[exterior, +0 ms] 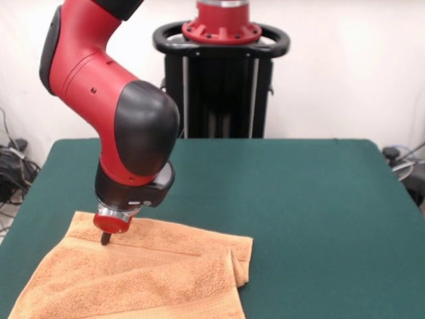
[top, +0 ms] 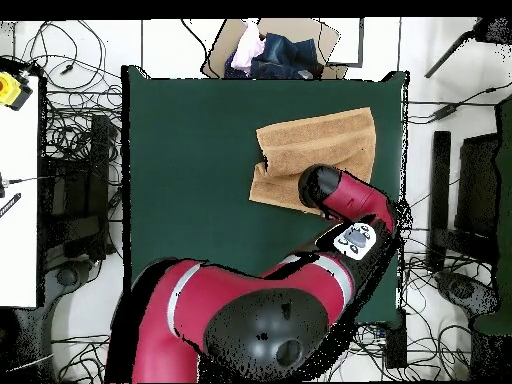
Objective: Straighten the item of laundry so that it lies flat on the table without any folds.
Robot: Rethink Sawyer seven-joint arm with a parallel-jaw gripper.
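The orange-tan towel (exterior: 146, 276) lies at the near left of the dark green table (exterior: 305, 199), running off the picture's bottom edge. Its right edge is folded over into a thick ridge (exterior: 236, 262), and a woven band crosses its far part. My gripper (exterior: 105, 238) points down at a slant and its dark tip touches the towel near the far left corner; the tips look shut together, and no cloth is lifted. In the overhead view the towel (top: 325, 145) lies by the table's right edge (top: 400, 120), and the arm's wrist (top: 320, 185) hides the gripper.
The robot's black pedestal (exterior: 222, 73) stands behind the table's far edge. In the overhead view an open cardboard box with clothes (top: 270, 50) sits beyond the table's top edge. Cables lie on the floor around the table. The towel stops short of the table's near edge.
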